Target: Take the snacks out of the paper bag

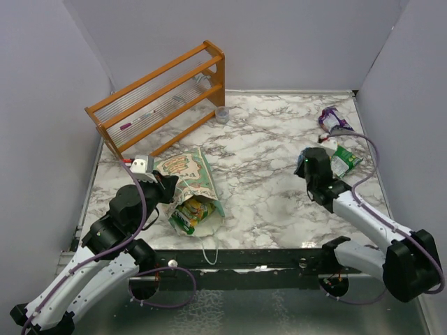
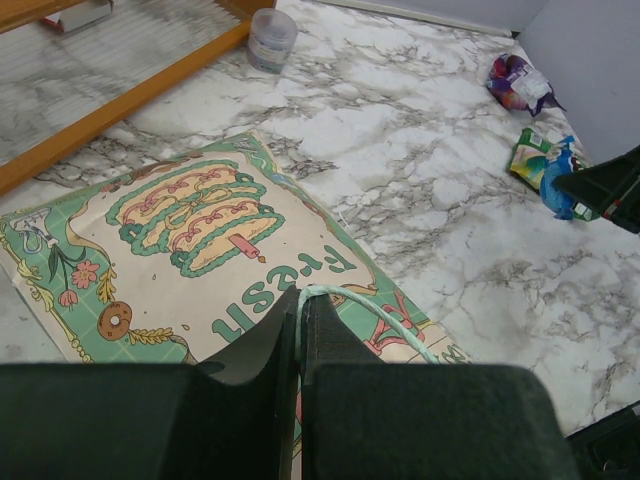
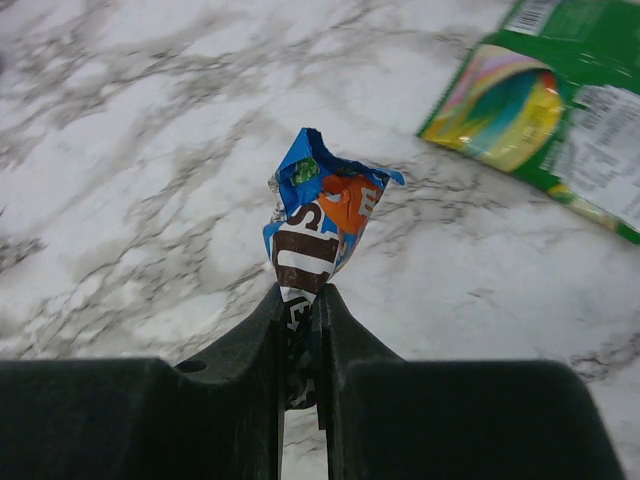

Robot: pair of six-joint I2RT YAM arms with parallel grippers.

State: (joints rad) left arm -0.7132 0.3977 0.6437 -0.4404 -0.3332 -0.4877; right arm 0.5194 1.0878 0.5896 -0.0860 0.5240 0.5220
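Observation:
The green paper bag [image 1: 187,183] lies on its side at the left, mouth toward the near edge, with green and yellow packets [image 1: 190,211] showing inside. My left gripper [image 2: 299,305] is shut on the bag's pale green string handle [image 2: 372,311], above the printed front [image 2: 190,240]. My right gripper [image 3: 302,300] is shut on a blue and brown snack packet [image 3: 322,215] and holds it above the marble at the right. A green packet [image 3: 560,110] lies just to the right of it, also in the top view [image 1: 345,161]. A purple packet [image 1: 334,120] lies at the far right.
An orange wooden rack [image 1: 162,98] stands at the back left. A small clear cup [image 1: 222,114] sits beside it, also in the left wrist view [image 2: 271,38]. Grey walls close in the marble table [image 1: 272,181] on three sides.

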